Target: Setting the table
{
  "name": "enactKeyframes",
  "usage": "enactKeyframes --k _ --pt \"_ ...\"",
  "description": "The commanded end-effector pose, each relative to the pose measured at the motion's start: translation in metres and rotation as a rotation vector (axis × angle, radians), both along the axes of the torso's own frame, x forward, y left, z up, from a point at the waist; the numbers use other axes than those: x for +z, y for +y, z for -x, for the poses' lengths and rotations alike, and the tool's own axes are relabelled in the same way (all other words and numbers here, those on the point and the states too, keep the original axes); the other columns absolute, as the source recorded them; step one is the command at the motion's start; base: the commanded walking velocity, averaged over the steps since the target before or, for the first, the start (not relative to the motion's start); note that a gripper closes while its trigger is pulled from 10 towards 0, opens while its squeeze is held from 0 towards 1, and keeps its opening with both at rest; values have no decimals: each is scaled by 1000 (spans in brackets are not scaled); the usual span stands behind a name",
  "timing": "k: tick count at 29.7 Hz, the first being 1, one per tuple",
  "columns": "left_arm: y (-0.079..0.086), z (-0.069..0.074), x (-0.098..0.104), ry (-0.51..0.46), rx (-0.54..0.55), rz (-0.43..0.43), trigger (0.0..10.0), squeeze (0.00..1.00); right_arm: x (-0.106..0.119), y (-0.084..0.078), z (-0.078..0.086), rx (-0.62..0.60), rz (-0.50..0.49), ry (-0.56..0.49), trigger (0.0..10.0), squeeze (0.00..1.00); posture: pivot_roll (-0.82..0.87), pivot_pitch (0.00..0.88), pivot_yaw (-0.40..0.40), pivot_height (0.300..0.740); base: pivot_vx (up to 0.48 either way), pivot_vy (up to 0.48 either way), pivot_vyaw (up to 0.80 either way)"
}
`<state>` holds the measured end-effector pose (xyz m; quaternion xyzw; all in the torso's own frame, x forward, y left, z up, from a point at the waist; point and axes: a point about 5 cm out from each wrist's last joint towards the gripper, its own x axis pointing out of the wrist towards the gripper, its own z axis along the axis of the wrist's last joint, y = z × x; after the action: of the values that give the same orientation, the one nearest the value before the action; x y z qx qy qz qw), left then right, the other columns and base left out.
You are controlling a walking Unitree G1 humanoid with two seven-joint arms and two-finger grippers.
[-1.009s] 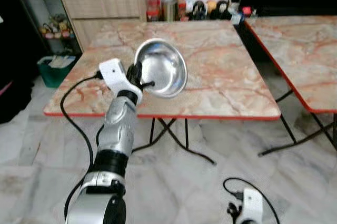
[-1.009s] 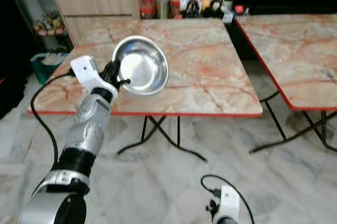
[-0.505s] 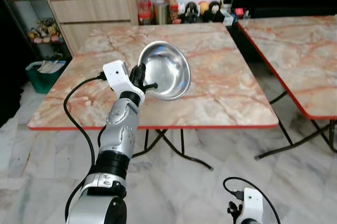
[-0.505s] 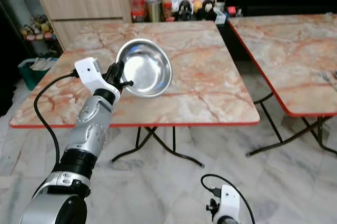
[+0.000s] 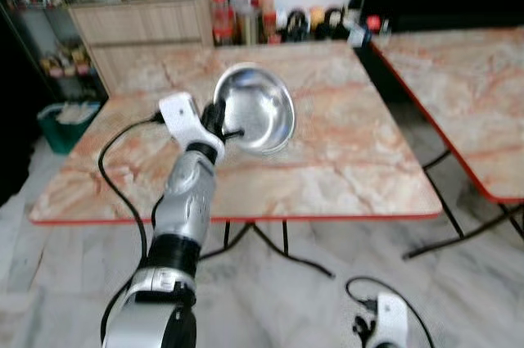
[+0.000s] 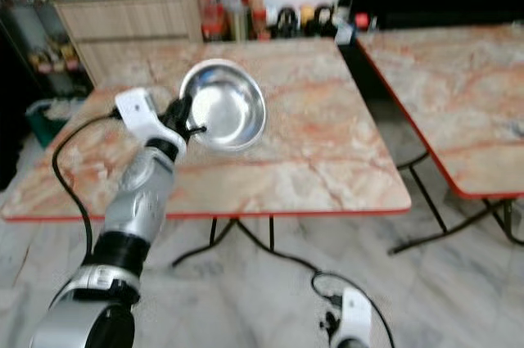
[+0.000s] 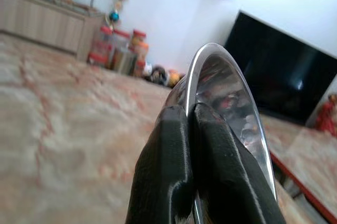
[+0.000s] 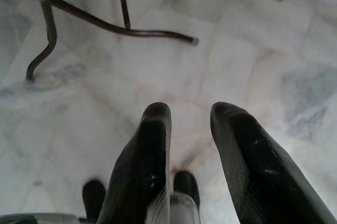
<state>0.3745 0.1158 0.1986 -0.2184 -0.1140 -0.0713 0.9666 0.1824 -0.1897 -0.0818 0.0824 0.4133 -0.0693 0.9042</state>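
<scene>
**A:** ok so where's the bowl atm?

**B:** steel bowl (image 5: 254,109) is up in the air, held over the near-left part of the marble table (image 5: 344,176), not touching the top afaict. It's tipped on edge, hollow side facing the cam, so you look straight into it.

**A:** and who's got it?

**B:** left gripper (image 7: 190,129). Both black fingers (image 7: 163,176) are pinched tight on the rim, one on the inside, one on the outside; wrist view shows that v clearly, rim runs right between them. Silver left arm (image 5: 184,209) reaches up from the bottom of the head view, white wrist block w/ a black cable looping off it.

**A:** right one?

**B:** right gripper (image 8: 189,124) hangs low, pointing at the pale marble floor (image 8: 253,60). Fingers are apart w/ nothing between them. You can see the table's dark metal legs (image 8: 105,21) on the floor beyond it.

**A:** anything else around?

**B:** second marble table (image 5: 467,94) w/ the same red edge just off to the right, small gap between the two. Wood cabinet (image 5: 143,24) behind the first table, row of jars (image 5: 241,16) next to it by the wall, green basket (image 5: 70,119) on the floor at left. Big dark screen (image 7: 287,76) at the back. Whole head view's a bit blurry tbh.
</scene>
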Motion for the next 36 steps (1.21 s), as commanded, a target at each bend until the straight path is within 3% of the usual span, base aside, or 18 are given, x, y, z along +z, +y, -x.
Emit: enactKeyframes --k 1,7,12,17,21,22,26,30,36 --pt "15 -1 1 1 51 2 10000 0 1 10 -5 9 -21 -12 10000 0 -28 0 5 736 334 0 0" --pt "18 0 0 10 67 22 10000 0 0 10 -3 9 -22 -7 10000 0 -19 0 1 736 331 0 0" --pt "16 -2 -17 115 44 104 10000 0 0 12 -3 9 -28 -5 10000 0 -21 0 3 736 176 0 0" --pt "24 -2 -35 209 86 213 10000 0 1 12 -4 8 -28 -6 10000 0 -25 0 -1 736 0 0 0" --pt "34 -2 -47 282 143 353 10000 0 1 10 -5 12 -23 -7 10000 0 -28 0 -4 736 0 0 0" --pt "34 -3 -50 310 140 421 10000 0 1 9 -5 12 -22 -7 10000 0 -27 0 -5 736 0 0 0" --pt "34 -4 -51 323 137 451 10000 0 2 9 -6 12 -21 -8 10000 0 -27 0 -5 736 0 0 0" --pt "32 -4 -64 426 140 559 10000 0 2 9 -7 17 -19 -12 10000 0 -29 0 -3 736 0 0 0" --pt "20 -2 -71 496 79 537 10000 0 3 10 -8 17 -23 -13 10000 0 -24 0 -7 736 0 0 0"
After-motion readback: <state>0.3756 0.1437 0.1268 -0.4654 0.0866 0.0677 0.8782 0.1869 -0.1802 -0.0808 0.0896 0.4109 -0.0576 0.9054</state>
